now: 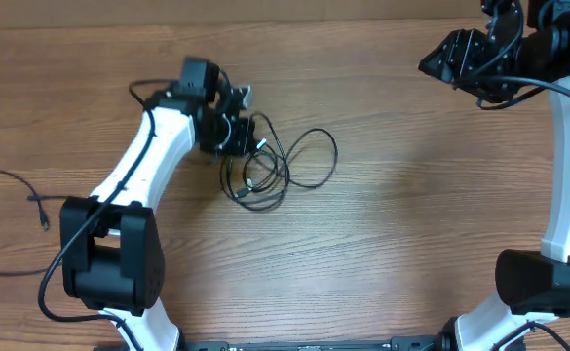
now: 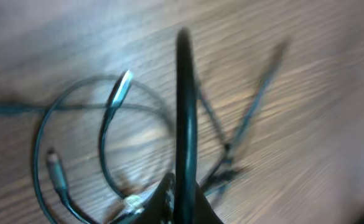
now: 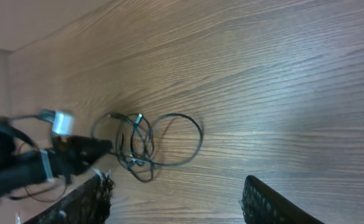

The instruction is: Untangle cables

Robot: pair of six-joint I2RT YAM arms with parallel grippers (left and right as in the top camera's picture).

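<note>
The cables (image 1: 270, 166) are thin black cords in a loose tangle of loops on the wooden table, left of centre. My left gripper (image 1: 242, 136) is raised over the tangle's left edge. In the left wrist view one black strand (image 2: 185, 106) runs straight up from between the jaws of the left gripper (image 2: 183, 202), which is shut on it. A silver-tipped plug (image 2: 122, 84) and other loops lie blurred beside it. My right gripper (image 1: 433, 64) hovers far off at the back right. It is open (image 3: 175, 199) with nothing between its fingers, and looks toward the tangle (image 3: 150, 143).
Another thin black cord (image 1: 17, 185) with a small plug lies along the table's left edge. The table's back edge (image 1: 265, 14) runs along the top. The two arm bases (image 1: 109, 258) (image 1: 543, 278) stand near the front.
</note>
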